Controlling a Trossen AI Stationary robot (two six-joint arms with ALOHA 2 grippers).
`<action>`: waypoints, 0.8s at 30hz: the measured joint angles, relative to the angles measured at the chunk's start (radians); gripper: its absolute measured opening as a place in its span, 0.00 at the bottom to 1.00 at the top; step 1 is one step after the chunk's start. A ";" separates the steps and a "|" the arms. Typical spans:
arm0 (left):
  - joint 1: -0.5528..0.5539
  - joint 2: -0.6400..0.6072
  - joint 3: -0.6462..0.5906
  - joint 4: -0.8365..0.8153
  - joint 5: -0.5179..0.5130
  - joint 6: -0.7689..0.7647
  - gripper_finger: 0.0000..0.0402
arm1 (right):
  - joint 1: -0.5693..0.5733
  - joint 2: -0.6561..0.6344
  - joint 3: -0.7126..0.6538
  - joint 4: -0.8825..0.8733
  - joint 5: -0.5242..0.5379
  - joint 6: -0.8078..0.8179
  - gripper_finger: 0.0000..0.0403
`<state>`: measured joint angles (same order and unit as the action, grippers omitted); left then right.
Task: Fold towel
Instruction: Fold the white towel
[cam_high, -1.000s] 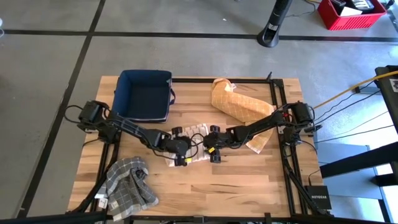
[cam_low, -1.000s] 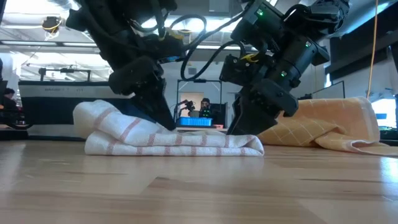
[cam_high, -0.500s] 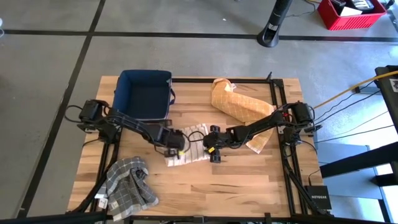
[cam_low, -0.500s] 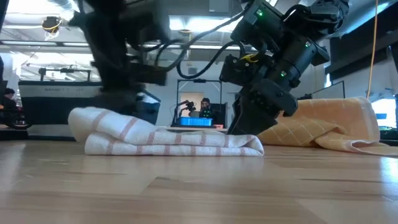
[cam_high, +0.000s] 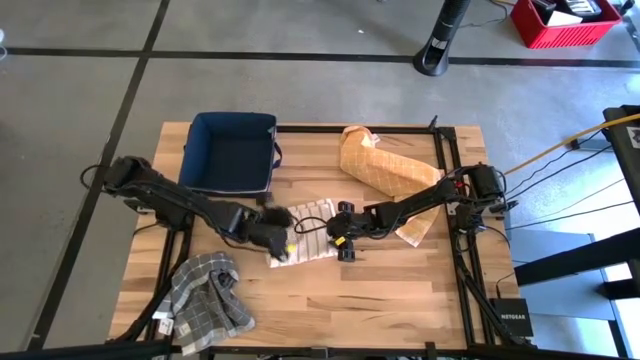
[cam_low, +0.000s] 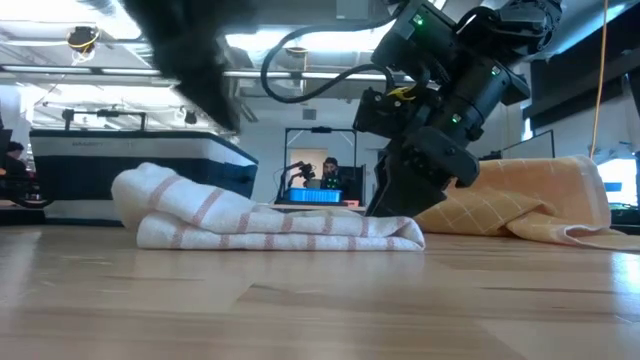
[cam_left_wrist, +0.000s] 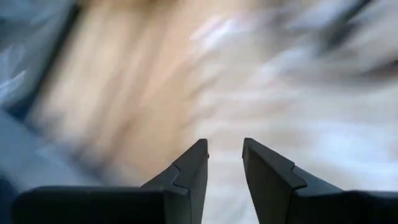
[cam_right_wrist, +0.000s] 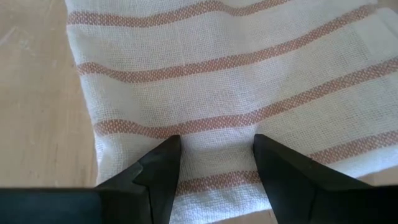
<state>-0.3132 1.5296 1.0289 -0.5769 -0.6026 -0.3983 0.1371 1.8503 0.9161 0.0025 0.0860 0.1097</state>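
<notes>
Lying near the middle of the table (cam_high: 400, 290) is the white towel with red stripes (cam_high: 305, 235), folded into a flat stack. The right gripper (cam_high: 345, 240) rests on the towel's 3 o'clock edge, its jaws spread wide with striped cloth showing between them, pressing down and not pinching. The left gripper (cam_high: 280, 243) is over the towel's 9 o'clock end, its jaws a little apart with nothing between them. At 11 o'clock from the towel sits a dark blue bin (cam_high: 233, 152). A yellow checked towel (cam_high: 385, 170) lies toward 1 o'clock. A grey checked towel (cam_high: 207, 293) is bunched up at 7 o'clock.
</notes>
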 joint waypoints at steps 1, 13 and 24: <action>0.000 0.004 -0.027 0.131 0.048 0.036 0.24 | 0.000 0.000 0.000 0.000 0.000 0.001 0.51; -0.017 0.063 -0.166 -0.115 0.312 -0.125 0.24 | 0.000 0.000 0.000 -0.003 0.000 0.014 0.51; -0.080 -0.065 -0.108 -0.070 0.193 -0.144 0.24 | 0.000 -0.040 0.004 -0.084 -0.047 0.014 0.51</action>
<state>-0.3937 1.4647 0.9207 -0.6466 -0.4097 -0.5419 0.1371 1.8106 0.9199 -0.0811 0.0392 0.1241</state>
